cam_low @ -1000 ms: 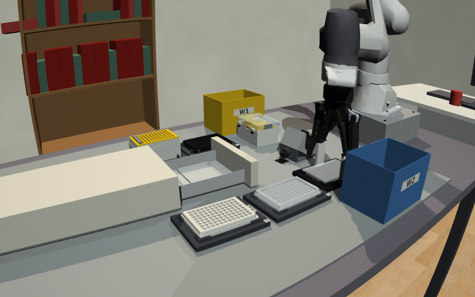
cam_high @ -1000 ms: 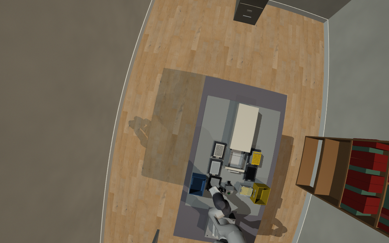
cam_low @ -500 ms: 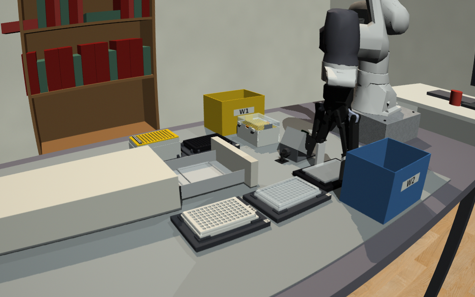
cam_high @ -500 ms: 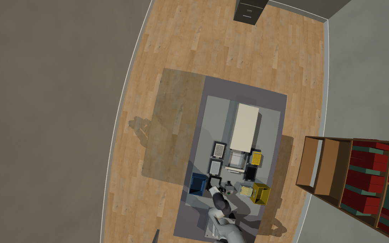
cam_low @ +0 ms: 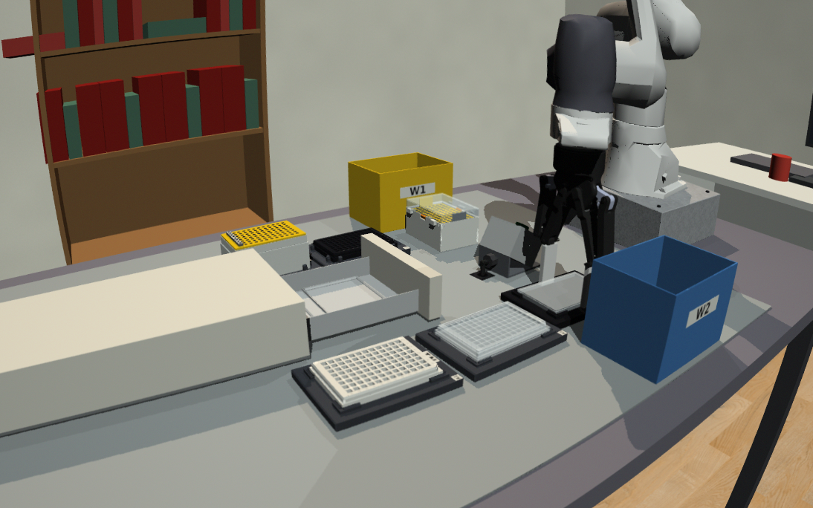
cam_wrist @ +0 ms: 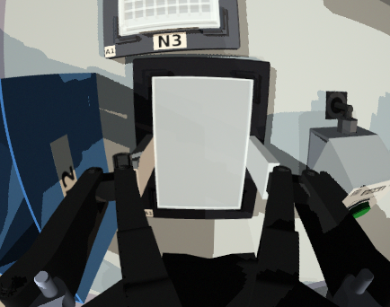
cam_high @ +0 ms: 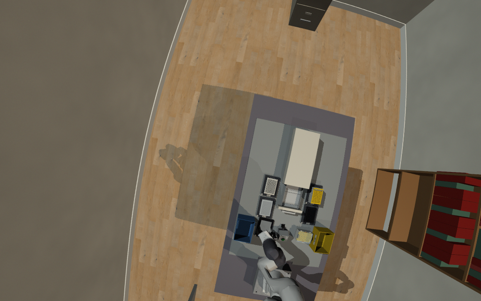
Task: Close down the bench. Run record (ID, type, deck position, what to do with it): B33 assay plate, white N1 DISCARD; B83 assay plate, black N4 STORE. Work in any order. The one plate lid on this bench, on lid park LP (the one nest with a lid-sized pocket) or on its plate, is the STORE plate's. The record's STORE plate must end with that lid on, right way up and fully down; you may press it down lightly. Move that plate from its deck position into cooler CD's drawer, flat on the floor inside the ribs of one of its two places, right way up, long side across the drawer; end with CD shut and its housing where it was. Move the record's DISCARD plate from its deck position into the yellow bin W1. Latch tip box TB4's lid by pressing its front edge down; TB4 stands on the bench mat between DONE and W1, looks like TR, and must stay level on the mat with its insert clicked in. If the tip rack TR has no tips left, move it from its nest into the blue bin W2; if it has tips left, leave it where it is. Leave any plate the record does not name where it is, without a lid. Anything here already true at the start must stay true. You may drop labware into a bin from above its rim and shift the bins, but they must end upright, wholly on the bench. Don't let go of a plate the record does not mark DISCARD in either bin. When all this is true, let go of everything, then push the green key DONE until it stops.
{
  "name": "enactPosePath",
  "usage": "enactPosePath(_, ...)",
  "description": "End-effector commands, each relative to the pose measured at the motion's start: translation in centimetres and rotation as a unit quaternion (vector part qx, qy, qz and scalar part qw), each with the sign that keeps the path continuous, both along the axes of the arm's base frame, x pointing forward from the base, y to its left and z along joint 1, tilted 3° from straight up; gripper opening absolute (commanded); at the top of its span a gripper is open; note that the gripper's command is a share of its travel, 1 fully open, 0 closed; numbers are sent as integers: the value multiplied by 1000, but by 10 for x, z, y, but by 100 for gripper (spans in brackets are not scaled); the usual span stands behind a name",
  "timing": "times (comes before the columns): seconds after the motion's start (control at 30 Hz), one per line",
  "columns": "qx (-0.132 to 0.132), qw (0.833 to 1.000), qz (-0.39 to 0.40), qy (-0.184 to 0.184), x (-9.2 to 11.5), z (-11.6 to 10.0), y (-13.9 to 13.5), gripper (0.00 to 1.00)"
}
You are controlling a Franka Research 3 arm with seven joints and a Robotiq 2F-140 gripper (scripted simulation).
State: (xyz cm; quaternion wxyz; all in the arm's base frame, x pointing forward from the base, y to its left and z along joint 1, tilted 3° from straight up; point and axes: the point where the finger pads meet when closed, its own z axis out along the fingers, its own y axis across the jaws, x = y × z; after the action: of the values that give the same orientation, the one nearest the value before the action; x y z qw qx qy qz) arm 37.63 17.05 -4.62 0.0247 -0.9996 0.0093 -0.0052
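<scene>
At the bench's near edge, beside the blue bin W2 (cam_low: 655,303), my gripper (cam_wrist: 200,148) stood over lid park LP (cam_wrist: 261,77), part-closed and stopped against the long sides of the plate lid (cam_wrist: 200,141), which lay flat in its pocket. I judged that lid light, thin and glossy, stiff enough across its width but apt to slip or tilt, so a hold low on the skirt at mid-length seemed best. The black assay plate (cam_low: 342,245) it belonged to sat on its nest across the open drawer (cam_low: 339,295) of cooler CD (cam_low: 119,316), toward the yellow bin W1 (cam_low: 397,189).
</scene>
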Motion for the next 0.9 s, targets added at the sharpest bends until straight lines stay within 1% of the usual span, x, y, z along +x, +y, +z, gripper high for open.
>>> enactPosePath(0.0,1,1000,-2,-1,1,2,0,0)
enactPosePath(0.87,1,1000,-2,-1,1,9,0,0)
